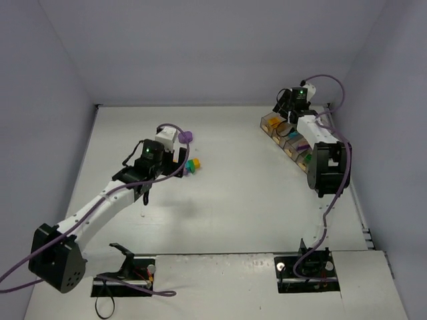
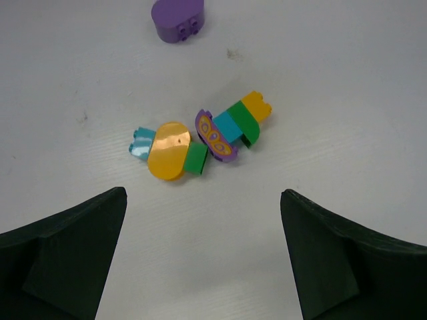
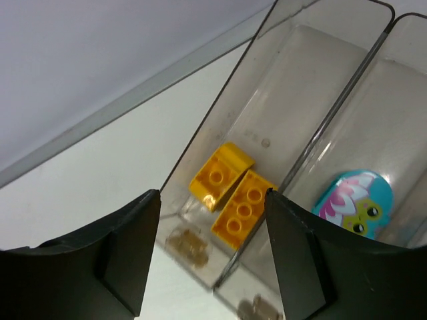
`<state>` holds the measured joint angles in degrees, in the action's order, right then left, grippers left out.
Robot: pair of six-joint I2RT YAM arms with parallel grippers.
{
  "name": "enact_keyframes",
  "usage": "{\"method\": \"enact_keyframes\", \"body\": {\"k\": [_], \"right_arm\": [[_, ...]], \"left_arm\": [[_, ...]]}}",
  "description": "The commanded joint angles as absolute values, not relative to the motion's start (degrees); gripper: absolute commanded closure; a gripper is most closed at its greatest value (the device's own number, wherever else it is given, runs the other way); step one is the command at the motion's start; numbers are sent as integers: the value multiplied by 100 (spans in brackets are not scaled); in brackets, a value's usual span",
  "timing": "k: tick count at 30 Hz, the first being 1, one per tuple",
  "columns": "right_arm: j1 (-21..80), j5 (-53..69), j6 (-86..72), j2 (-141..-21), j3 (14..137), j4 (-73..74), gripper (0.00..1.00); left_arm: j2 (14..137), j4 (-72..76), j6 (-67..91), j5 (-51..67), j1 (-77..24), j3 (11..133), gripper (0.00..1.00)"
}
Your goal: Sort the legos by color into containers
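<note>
The containers [image 1: 279,131], a row of joined smoky clear bins, stand at the far right of the table. My right gripper [image 1: 285,107] hovers over the end bin [image 3: 220,113], open with nothing between its fingers. Two yellow legos [image 3: 233,193] lie side by side on that bin's floor, and a teal printed piece [image 3: 353,200] lies in the neighbouring bin. My left gripper [image 2: 203,213] is open above bare table, just short of a loose cluster of legos [image 2: 200,137] in teal, yellow, green and purple. A purple brick [image 2: 177,20] lies apart, farther away.
The right arm's body [image 1: 325,163] hangs over the near bins and hides part of them. Pale walls close the table at the back [image 1: 213,80] and on both sides. The right wall runs just behind the bins.
</note>
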<state>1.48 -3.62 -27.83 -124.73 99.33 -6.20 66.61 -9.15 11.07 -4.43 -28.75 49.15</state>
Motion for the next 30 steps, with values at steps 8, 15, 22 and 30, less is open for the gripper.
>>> {"method": "enact_keyframes", "body": {"k": [8, 15, 22, 30], "right_arm": [[132, 984, -2320, -9169, 7974, -1090, 39], [123, 1625, -2364, -7509, 6593, -941, 39], [132, 1968, -2540, -6566, 5478, -633, 38], [141, 2083, -2584, -6117, 5115, -413, 37]], "left_arm": [[9051, -931, 1608, 53, -2373, 7704, 9], [10888, -1994, 1703, -403, -2110, 9655, 9], [12181, -2839, 2328, -685, -1969, 10950, 9], [12980, -2936, 2874, -633, -1960, 11619, 9]]}}
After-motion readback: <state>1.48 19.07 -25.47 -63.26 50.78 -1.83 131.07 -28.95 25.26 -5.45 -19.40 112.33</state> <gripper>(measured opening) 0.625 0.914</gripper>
